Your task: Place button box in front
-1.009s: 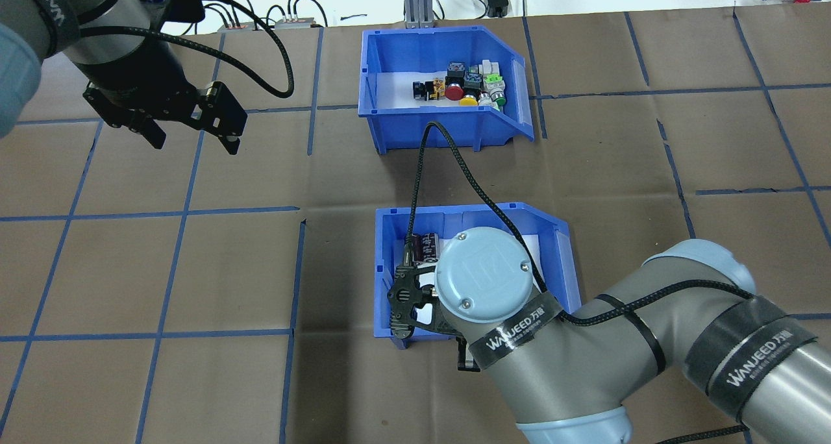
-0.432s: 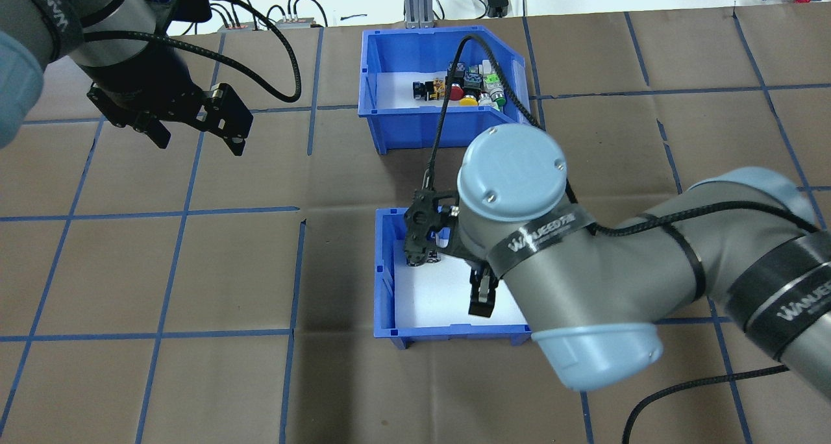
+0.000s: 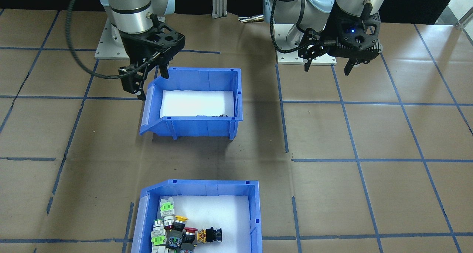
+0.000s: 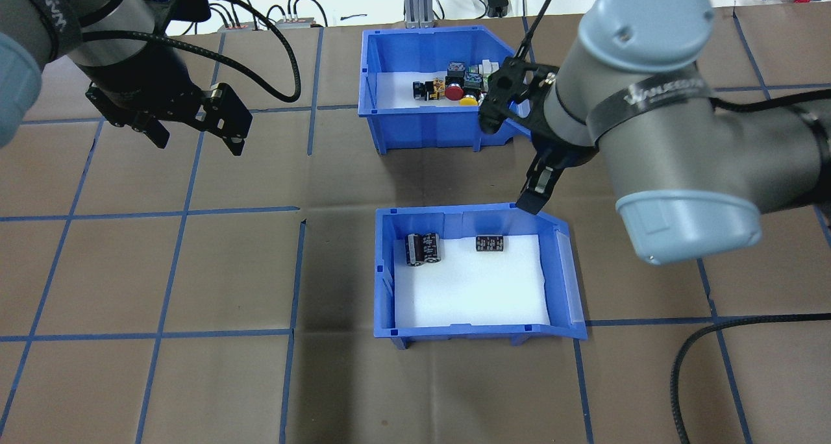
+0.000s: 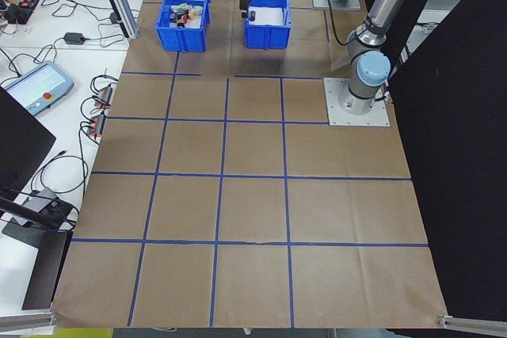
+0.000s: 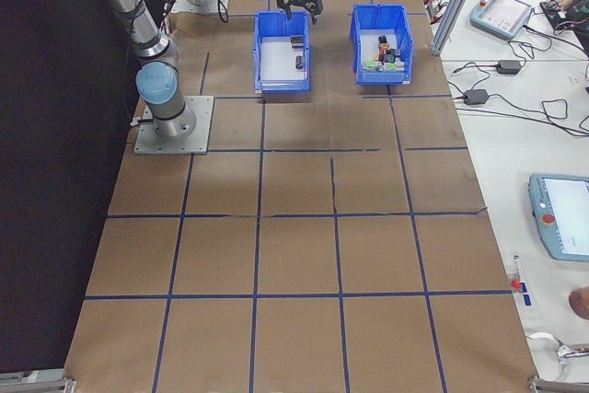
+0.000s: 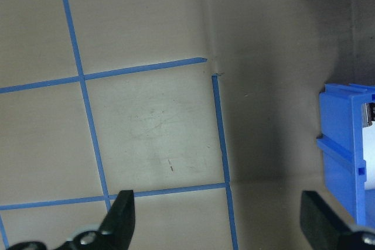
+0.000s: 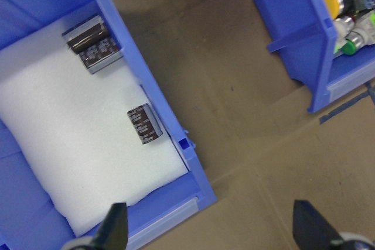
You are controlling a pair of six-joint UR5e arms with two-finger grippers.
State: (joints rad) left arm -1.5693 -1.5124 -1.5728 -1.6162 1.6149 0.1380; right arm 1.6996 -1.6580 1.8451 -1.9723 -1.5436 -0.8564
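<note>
You have the right gripper (image 4: pixel 513 165) hanging over the gap between the two bins at upper centre of the overhead view, jaws spread wide and holding nothing. That puts it just beside the near right corner of the button box (image 4: pixel 441 87), but it is high above the table and not lined up to come down on that wall, and no contact is made yet.

The button box sits at the top centre of the overhead view, on the far side of the table from the robot, behind the other blue bin (image 4: pixel 474 272). It is a blue plastic bin with a white liner, and its green, yellow, red and black push buttons (image 4: pixel 464 87) are bunched toward its right end. The other bin holds only a few dark parts (image 4: pixel 423 248).

Your left gripper (image 4: pixel 195 132) hovers over bare table (image 4: pixel 195 269) at upper left, well apart from both bins, jaws open and empty, apparently kept out of the way.
</note>
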